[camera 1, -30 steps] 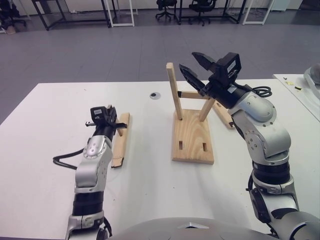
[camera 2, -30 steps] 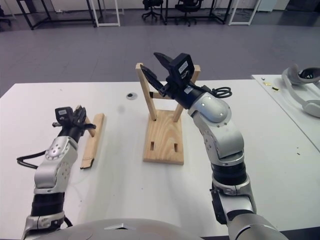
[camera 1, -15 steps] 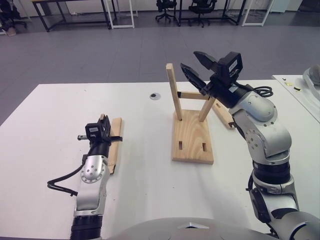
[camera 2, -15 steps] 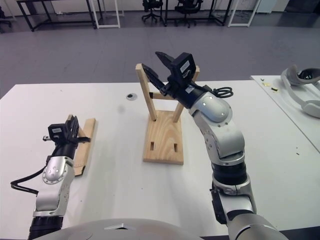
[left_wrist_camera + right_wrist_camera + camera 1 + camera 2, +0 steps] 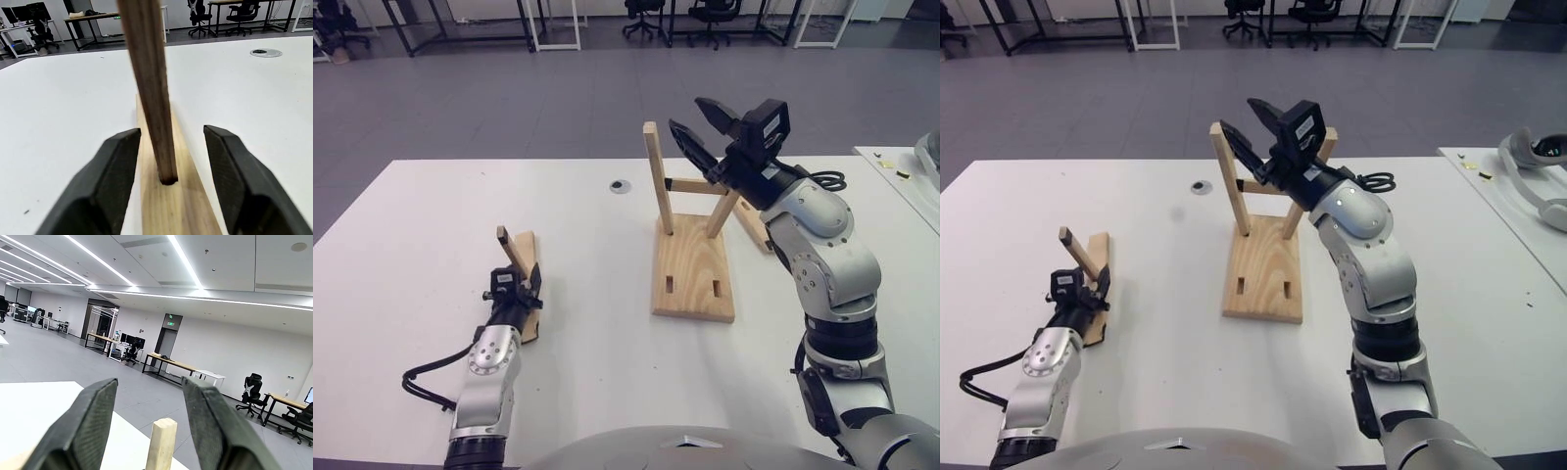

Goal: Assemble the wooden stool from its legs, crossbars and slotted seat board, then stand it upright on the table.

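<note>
Seat board point(image 5: 693, 266) at worktop point(image 5: 597, 343) centre, 2 legs point(image 5: 657, 176) slotted upright. Right jaws spread above 1 o'clock leg top. Left jaws spread astride loose leg point(image 5: 171, 205) at 9 o'clock, nothing pinched. Risk: angled crossbar point(image 5: 146, 73) levered out if gripped off-centre.

Quick count: one seat board point(image 5: 693, 269) with two empty slots point(image 5: 670, 284). Four legs in total: two upright legs point(image 5: 657, 176) plugged into the board, one flat leg point(image 5: 1101, 253) on the left, and one spare leg point(image 5: 751, 227) lying past the board. Two crossbars: a first crossbar point(image 5: 690, 186) between the upright pair, and a second crossbar point(image 5: 1077, 252) sticking up out of the flat leg. One cable hole point(image 5: 621, 186) in the one table point(image 5: 431, 206).
</note>
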Robot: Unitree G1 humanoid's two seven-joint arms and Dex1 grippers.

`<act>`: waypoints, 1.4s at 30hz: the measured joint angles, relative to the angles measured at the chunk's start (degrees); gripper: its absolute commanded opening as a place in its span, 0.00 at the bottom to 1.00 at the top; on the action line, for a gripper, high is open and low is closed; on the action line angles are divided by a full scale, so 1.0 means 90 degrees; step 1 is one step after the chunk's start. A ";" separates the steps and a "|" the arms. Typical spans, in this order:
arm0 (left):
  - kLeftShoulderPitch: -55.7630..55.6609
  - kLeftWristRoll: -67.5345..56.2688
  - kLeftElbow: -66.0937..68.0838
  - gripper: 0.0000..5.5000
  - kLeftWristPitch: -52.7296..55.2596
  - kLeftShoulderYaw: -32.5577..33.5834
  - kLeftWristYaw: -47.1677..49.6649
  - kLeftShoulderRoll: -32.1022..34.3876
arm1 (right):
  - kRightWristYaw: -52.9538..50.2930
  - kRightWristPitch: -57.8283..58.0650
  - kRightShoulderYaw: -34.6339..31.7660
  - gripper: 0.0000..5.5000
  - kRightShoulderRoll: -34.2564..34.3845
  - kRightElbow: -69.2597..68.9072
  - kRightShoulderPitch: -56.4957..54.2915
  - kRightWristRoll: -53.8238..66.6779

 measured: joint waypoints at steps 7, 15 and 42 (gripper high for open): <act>-0.0209 0.0263 -0.0221 0.65 0.1228 -0.0075 -0.0138 0.0407 | -0.0245 0.0075 0.0003 0.44 0.0058 -0.0213 0.0221 0.0001; -0.0324 -0.0706 -0.0451 0.46 0.2425 0.0186 -0.1164 0.0694 | -0.0393 0.0089 -0.0003 0.44 0.0124 -0.0308 0.0222 0.0006; -0.1688 -0.0685 0.2535 0.07 -0.0205 -0.0532 -0.2539 0.1996 | -0.0481 0.0052 -0.0035 0.44 0.0200 -0.0303 0.0226 0.0005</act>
